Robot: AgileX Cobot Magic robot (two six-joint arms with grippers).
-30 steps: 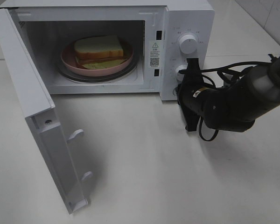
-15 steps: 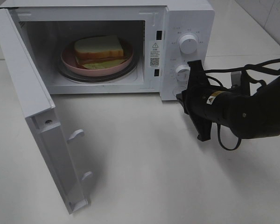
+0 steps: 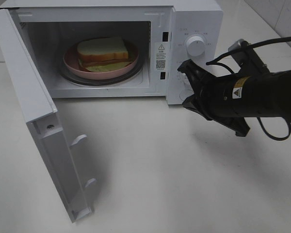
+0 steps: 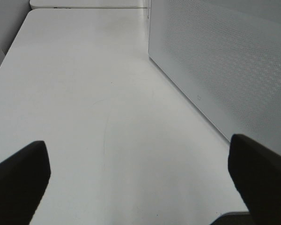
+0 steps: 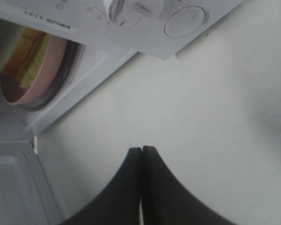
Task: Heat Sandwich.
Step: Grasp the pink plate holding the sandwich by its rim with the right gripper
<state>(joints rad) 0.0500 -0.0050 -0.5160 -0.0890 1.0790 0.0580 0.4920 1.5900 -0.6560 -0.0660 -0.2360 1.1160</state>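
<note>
Left jaws stand spread beside the microwave point(image 4: 225, 61). Its door point(image 3: 34, 111) hangs open; the sandwich point(image 3: 103, 50) sits on its plate point(image 3: 67, 59) inside. Right jaws, pressed together, hover near the knobs point(image 3: 196, 46). Next, likely: grasp a knob.

The right gripper point(image 3: 189, 83) rolled from upright to a slant. Its wrist rose slightly beside the microwave point(image 3: 196, 22).

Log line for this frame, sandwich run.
sandwich: on pink plate in microwave | door: open | right gripper: fingers shut, empty, near dials | left gripper: open, empty
</note>
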